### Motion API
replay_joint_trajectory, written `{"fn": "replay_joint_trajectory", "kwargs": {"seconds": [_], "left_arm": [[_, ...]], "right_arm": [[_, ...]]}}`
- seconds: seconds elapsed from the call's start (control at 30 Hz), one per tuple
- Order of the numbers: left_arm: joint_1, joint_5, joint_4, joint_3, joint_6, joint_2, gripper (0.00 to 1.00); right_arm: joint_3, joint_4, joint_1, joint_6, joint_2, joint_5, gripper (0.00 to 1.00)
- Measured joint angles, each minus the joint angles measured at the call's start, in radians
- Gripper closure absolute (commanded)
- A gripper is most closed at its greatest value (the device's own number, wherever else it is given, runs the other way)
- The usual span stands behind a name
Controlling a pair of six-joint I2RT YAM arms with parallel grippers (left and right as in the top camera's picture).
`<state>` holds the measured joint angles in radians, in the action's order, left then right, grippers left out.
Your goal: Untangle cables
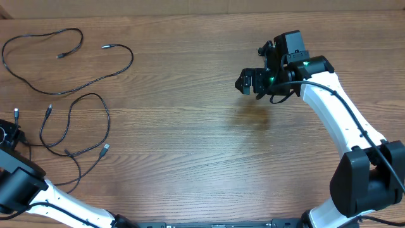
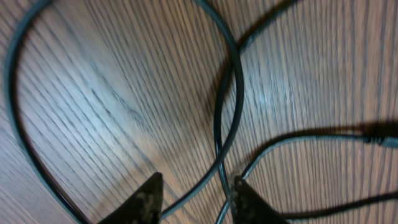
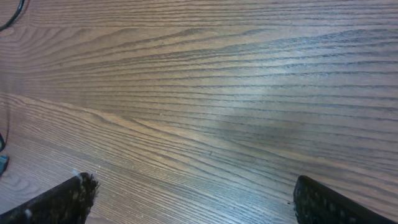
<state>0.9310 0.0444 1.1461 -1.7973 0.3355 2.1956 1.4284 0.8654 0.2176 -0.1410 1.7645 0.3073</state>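
Observation:
The cables lie on the left of the table. One thin black cable (image 1: 131, 58) forms a wide loop at the far left. Nearer the front, the other cables (image 1: 108, 120) cross each other in loose loops, with small plugs (image 1: 104, 149) at their ends. My left gripper (image 1: 7, 134) sits at the table's left edge beside them. In the left wrist view its jaws (image 2: 196, 178) stand partly closed, with a gap, around crossing cable strands (image 2: 190, 201); one strand touches the right finger (image 2: 249, 202). My right gripper (image 1: 248, 82) hovers wide open over bare wood (image 3: 193, 183).
The wooden table (image 1: 202, 158) shows bare wood across its middle and right. The right arm (image 1: 342, 120) reaches in from the lower right. A cable plug (image 2: 379, 135) lies to the right of the left fingers.

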Motion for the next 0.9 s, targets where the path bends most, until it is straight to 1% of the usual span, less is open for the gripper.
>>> {"fn": "replay_joint_trajectory", "kwargs": {"seconds": [0.07, 0.1, 0.23, 0.33, 0.43, 0.5, 0.6, 0.73, 0.9], "left_arm": [[0.0, 0.02, 0.021, 0.0, -0.008, 0.0, 0.91], [0.0, 0.035, 0.029, 0.0, -0.017, -0.002, 0.96], [0.0, 0.134, 0.036, -0.002, -0.058, -0.03, 0.95], [-0.005, 0.157, 0.055, -0.006, -0.074, -0.061, 0.95], [-0.015, 0.106, 0.081, -0.006, -0.061, -0.075, 0.96], [-0.016, 0.067, 0.068, 0.006, -0.043, -0.075, 0.95], [-0.022, 0.024, 0.006, 0.077, -0.02, -0.075, 0.96], [-0.028, 0.003, -0.08, 0.181, 0.002, -0.077, 0.96], [-0.05, -0.005, -0.16, 0.253, 0.007, -0.077, 0.96]], "right_arm": [[0.0, 0.0, 0.0, -0.001, 0.0, 0.0, 0.0], [0.0, 0.0, 0.0, 0.0, 0.0, 0.0, 0.0], [0.0, 0.0, 0.0, 0.0, 0.0, 0.0, 0.0], [0.0, 0.0, 0.0, 0.0, 0.0, 0.0, 0.0], [0.0, -0.001, 0.0, 0.0, 0.0, 0.0, 0.0], [0.0, -0.001, 0.0, -0.001, 0.0, 0.0, 0.0], [0.0, 0.0, 0.0, 0.0, 0.0, 0.0, 0.0], [0.0, 0.0, 0.0, 0.0, 0.0, 0.0, 0.0], [0.0, -0.001, 0.0, 0.0, 0.0, 0.0, 0.0]]}}
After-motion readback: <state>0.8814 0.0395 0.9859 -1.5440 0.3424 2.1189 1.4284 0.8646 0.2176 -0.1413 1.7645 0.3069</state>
